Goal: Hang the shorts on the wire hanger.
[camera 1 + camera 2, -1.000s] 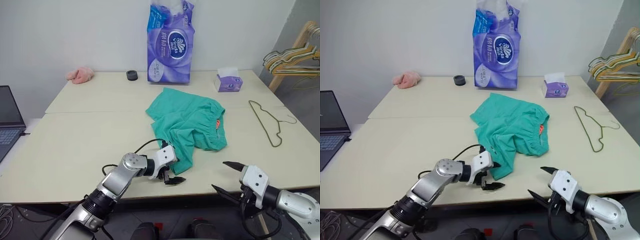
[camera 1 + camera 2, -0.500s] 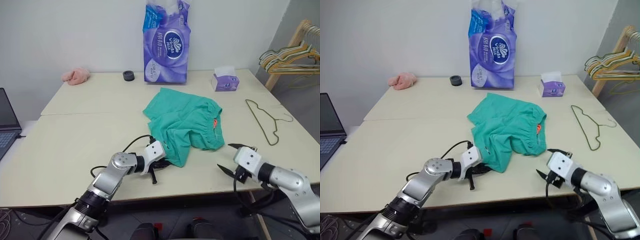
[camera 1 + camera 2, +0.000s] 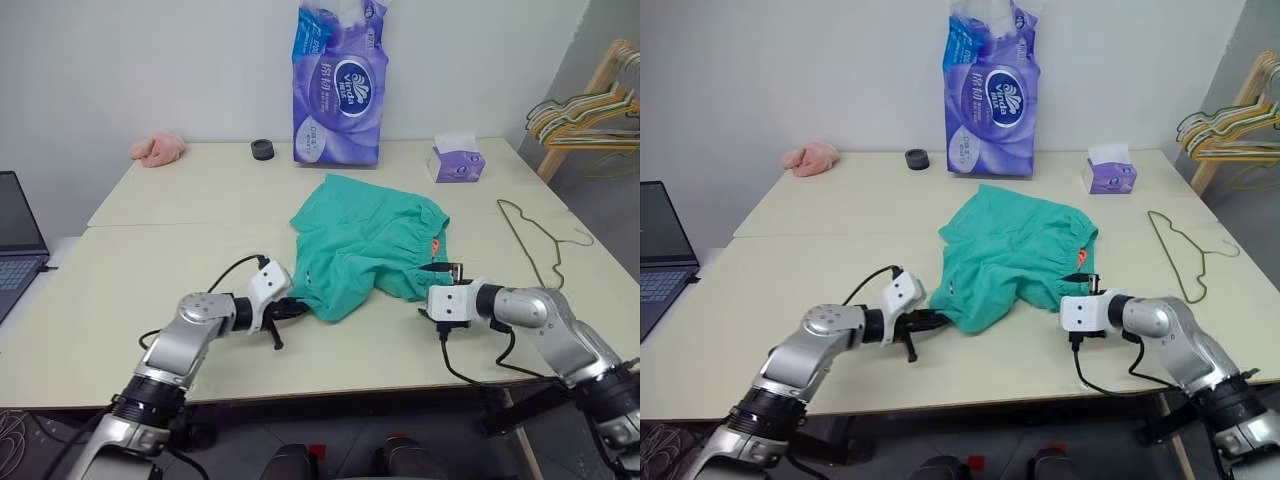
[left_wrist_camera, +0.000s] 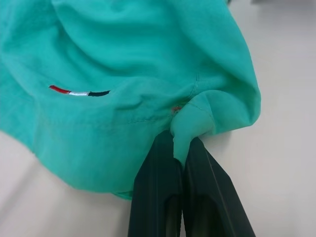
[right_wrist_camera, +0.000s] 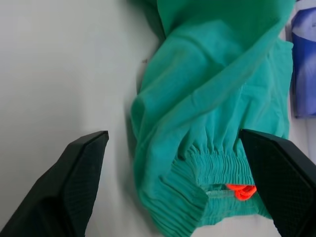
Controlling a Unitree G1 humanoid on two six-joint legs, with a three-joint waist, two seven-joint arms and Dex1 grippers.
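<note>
The teal shorts lie crumpled at the middle of the table, orange tag at the waistband. My left gripper is shut on a fold of the shorts' near leg hem, and its fingers pinch the fabric tight. On the right, my right gripper stands wide open, with the gathered waistband end between its spread fingers and not touching them. The wire hanger lies flat on the table to the right of the shorts, apart from both grippers.
A purple tissue pack, a small tissue box, a black roll and a pink cloth sit along the far edge. A laptop is at the left. A rack of hangers stands off the table's right.
My left gripper shut on the shorts' leg hem and drew it leftward. My right gripper sank a little, rolled, and came forward to the waistband end.
</note>
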